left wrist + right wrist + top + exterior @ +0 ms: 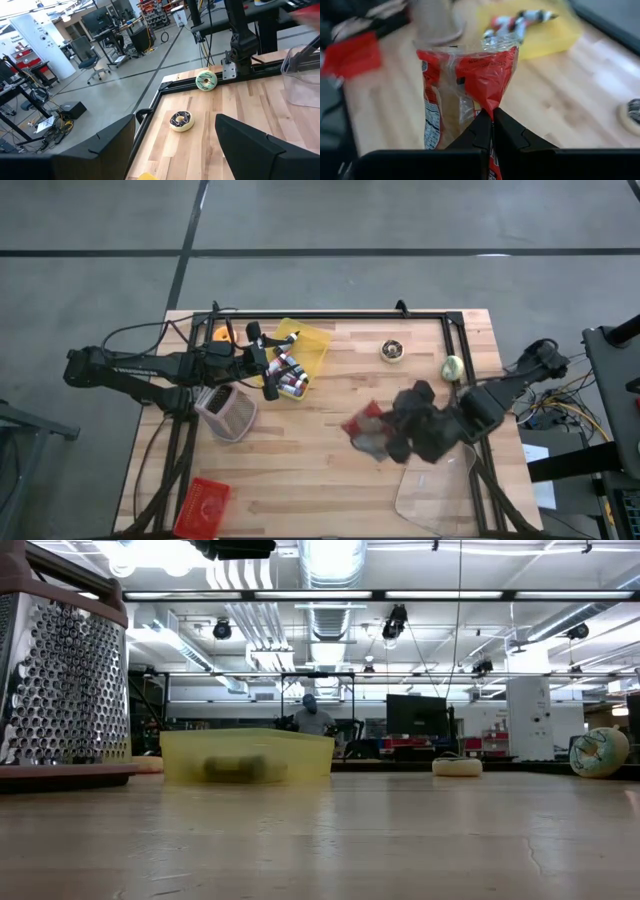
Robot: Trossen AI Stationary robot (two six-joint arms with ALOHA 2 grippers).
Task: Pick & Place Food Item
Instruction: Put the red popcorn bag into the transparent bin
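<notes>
A red-and-clear plastic food bag [465,85] is in my right gripper [492,122], which is shut on it. In the high view the bag [364,425] and that gripper [385,438] are over the table's right middle. My left gripper [272,375] hovers open over the yellow tray [308,348] at the far left, touching nothing. In the left wrist view its fingers [250,145] frame a chocolate doughnut [181,120] lying flat on the table. My right gripper pinches a gathered, creased part of the bag [489,106] between its two fingers. The rest of the bag spreads out past the fingertips. The bag is lifted clear of the table.
A clear plastic container [435,490] sits at the near right. A green-iced doughnut [452,367] lies at the far right, a box grater [228,412] at the left and a red item [205,505] at the near left. Small red-and-white items [291,380] lie on the tray.
</notes>
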